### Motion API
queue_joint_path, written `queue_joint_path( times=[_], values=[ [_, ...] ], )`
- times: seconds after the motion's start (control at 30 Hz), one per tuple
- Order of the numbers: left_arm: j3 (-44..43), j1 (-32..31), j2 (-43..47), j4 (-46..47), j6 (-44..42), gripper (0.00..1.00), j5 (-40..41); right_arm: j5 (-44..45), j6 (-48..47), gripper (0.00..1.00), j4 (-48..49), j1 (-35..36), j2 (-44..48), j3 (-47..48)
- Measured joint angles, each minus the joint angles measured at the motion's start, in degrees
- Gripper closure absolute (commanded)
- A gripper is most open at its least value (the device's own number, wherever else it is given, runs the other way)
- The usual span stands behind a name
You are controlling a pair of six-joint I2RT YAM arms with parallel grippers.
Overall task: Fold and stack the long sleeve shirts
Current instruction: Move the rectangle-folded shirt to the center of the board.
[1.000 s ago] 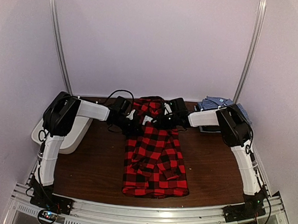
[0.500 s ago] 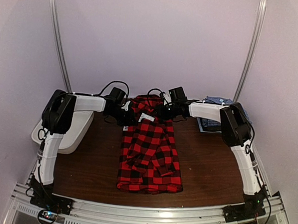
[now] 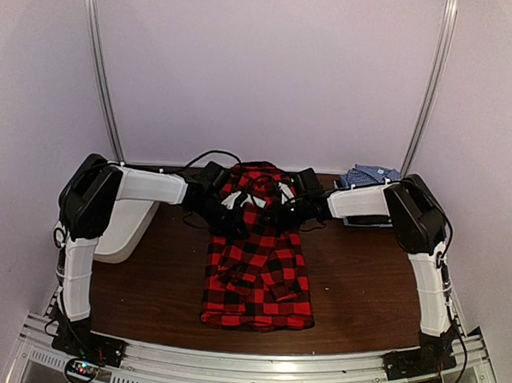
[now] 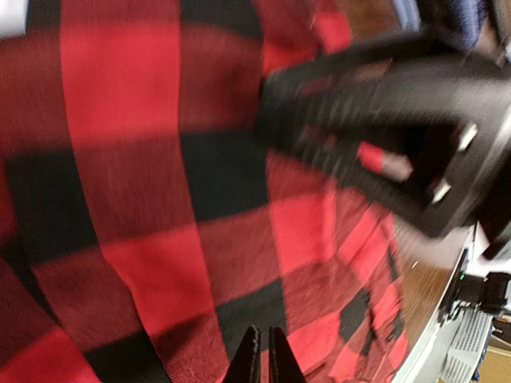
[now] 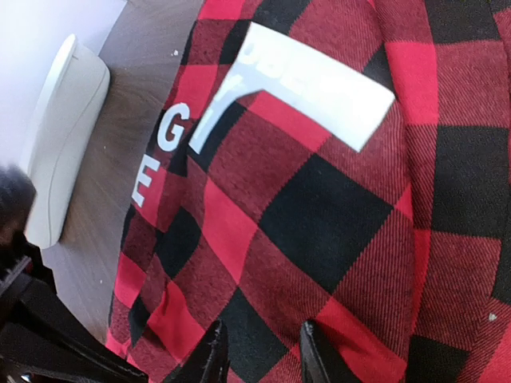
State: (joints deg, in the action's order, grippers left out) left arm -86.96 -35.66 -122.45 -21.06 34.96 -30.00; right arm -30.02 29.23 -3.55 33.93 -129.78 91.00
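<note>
The red-and-black plaid shirt [image 3: 260, 273] lies lengthwise down the middle of the table, its collar end [image 3: 256, 181] flat on the table behind my two grippers. My left gripper [image 3: 234, 209] is at the left, in front of that end. In the left wrist view its tips [image 4: 263, 355] are pressed together on the plaid cloth [image 4: 160, 199]. From the right, my right gripper [image 3: 277, 213] is open over the upper part of the shirt, holding nothing. Its fingers [image 5: 259, 355] stand a little apart over the plaid, below the white neck label [image 5: 307, 92]. The blue-and-white check shirt [image 3: 370, 175] sits folded at the back right.
A white plastic tub [image 3: 127, 229] stands at the left edge of the brown table [image 3: 156, 289], partly under the left arm, and it also shows in the right wrist view [image 5: 64, 136]. The back wall is close behind the collar end.
Both grippers first dragged the plaid shirt back and slightly left. Since then they have come nearer and closer together without the shirt, which has stayed put.
</note>
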Motion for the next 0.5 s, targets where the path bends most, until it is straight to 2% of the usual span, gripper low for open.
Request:
queue_joint_path(
  times=[0.13,0.5],
  values=[
    [5.5,-1.7,0.1,-0.5,0.0,0.94,0.0,0.0,0.2,0.68,0.9,0.0,0.0,-1.9],
    [14.0,-4.0,5.2,0.2,0.4,0.94,-0.5,0.0,0.6,0.69,3.5,-0.2,0.0,-3.6]
  ],
)
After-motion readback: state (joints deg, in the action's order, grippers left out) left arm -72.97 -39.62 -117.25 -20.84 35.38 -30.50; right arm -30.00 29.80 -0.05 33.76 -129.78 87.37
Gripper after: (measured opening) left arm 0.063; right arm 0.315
